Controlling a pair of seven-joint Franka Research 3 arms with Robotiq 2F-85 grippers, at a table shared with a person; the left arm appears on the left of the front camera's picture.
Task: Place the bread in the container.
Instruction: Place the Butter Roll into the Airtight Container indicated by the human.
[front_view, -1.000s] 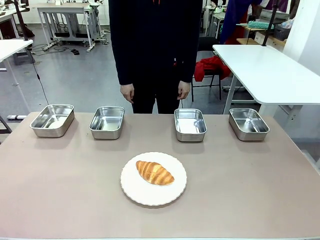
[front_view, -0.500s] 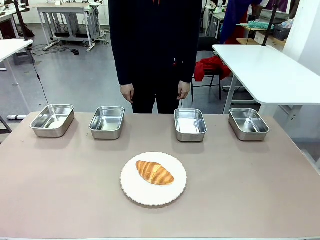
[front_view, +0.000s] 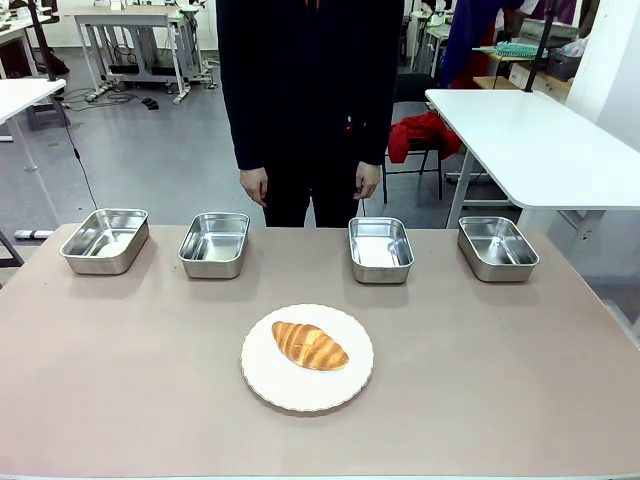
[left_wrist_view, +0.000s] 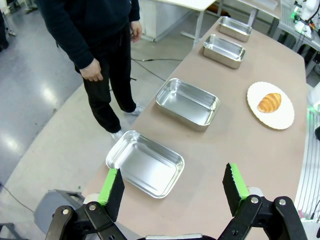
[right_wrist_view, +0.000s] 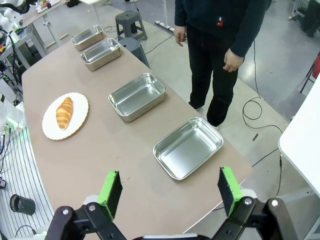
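The bread (front_view: 310, 345), a golden-brown croissant, lies on a round white plate (front_view: 270, 384) at the middle of the table; it also shows as the bread (left_wrist_view: 269, 102) and the bread (right_wrist_view: 64, 112) in the wrist views. Several identical steel containers stand in a row along the far edge: container (front_view: 104, 240), container (front_view: 214, 244), container (front_view: 380, 249), container (front_view: 497, 248). My left gripper (left_wrist_view: 172, 186) hangs open high above the table's left end, short of the container (left_wrist_view: 145, 163). My right gripper (right_wrist_view: 171, 189) is open above the right end, near the container (right_wrist_view: 188, 147). Both are empty.
A person in dark clothes stands at the far side, hands (front_view: 255, 186) hanging by their sides. The brown table (front_view: 500, 360) has free room around the plate. White tables and a chair with red cloth (front_view: 425, 133) stand behind.
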